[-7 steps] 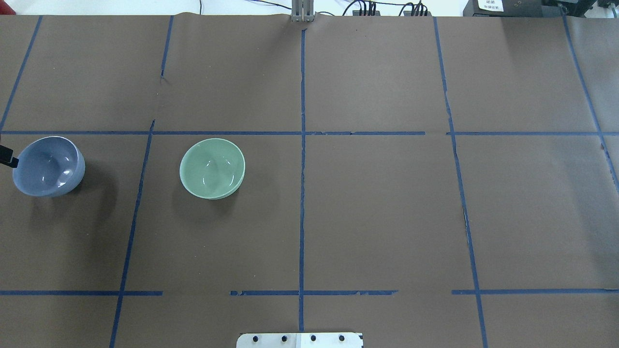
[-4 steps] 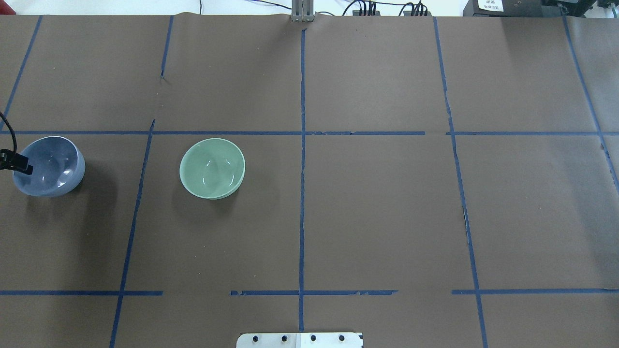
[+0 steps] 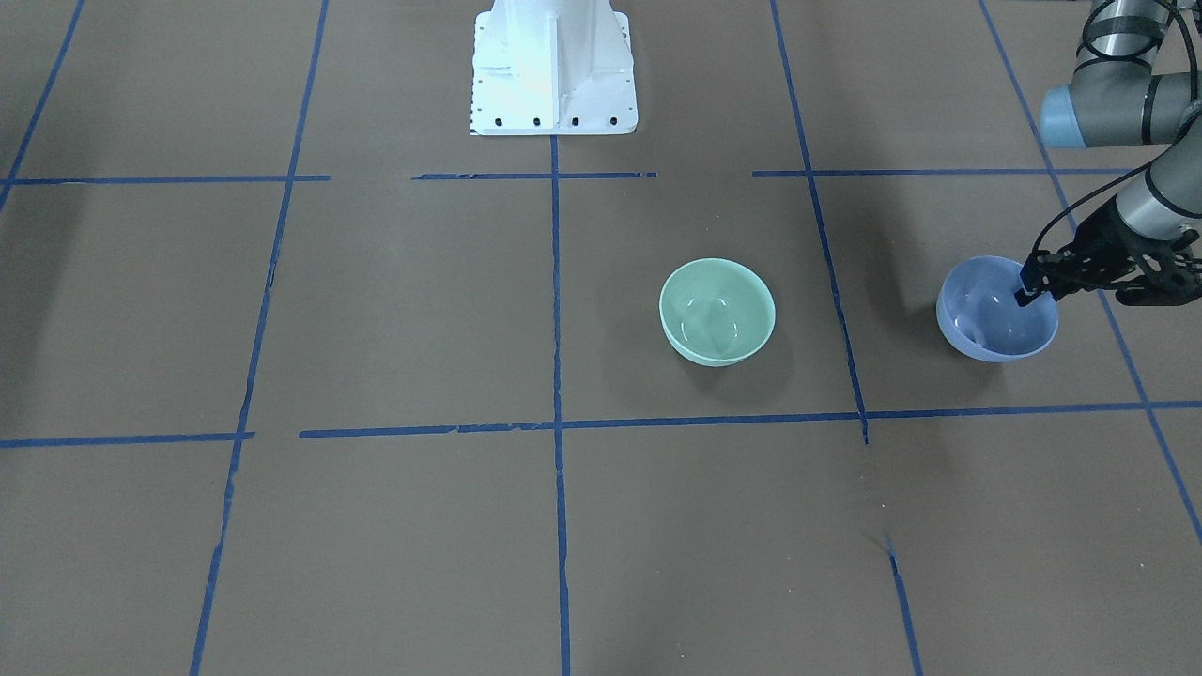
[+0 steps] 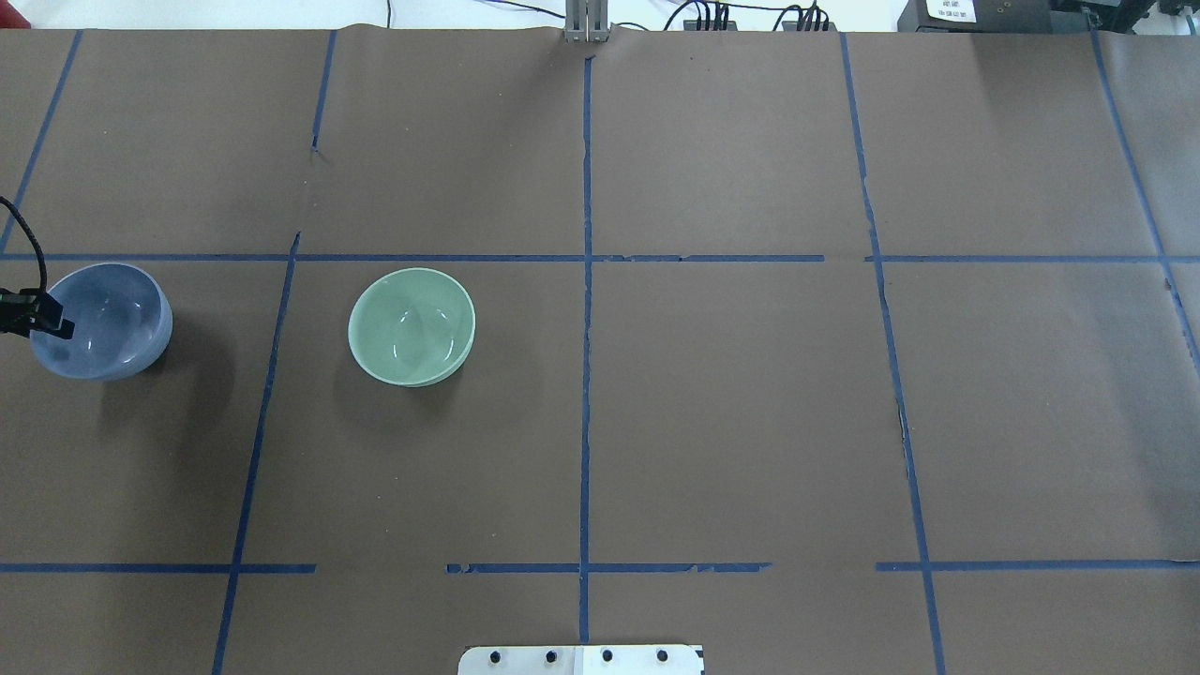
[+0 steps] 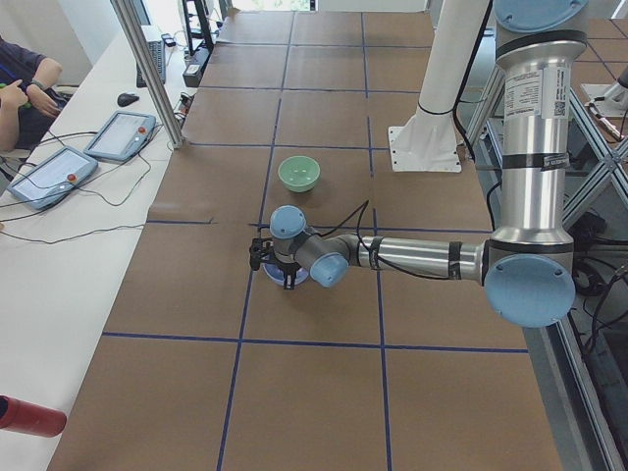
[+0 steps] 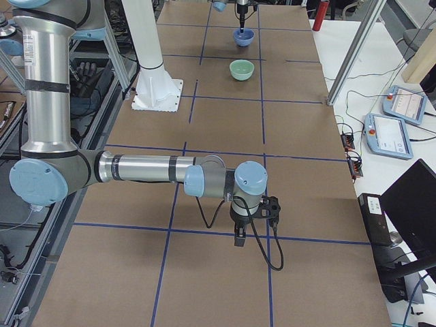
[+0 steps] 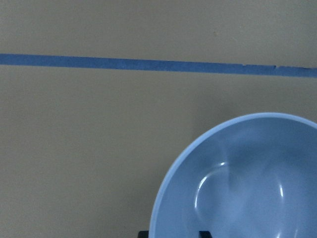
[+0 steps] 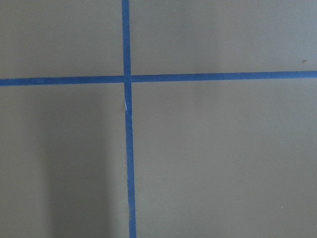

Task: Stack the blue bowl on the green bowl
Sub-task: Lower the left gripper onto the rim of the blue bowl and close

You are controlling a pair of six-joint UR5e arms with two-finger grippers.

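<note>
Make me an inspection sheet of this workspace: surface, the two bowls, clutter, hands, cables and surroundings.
Surface: brown paper table cover gridded with blue tape.
Job's things: pale periwinkle-blue glossy round bowl, upright at the robot's far left; pale mint-green glossy round bowl, upright and empty, apart from it; not stacked.
Clutter: nothing seen.
Hands: left hand straddles the blue bowl's rim, apparently closed on it; right hand low over bare paper, open or shut cannot tell.
Cables: black cable at the left wrist; black cable loop beside the right hand.
Surroundings: touchscreen pendants on a white side bench; seated person.
</note>
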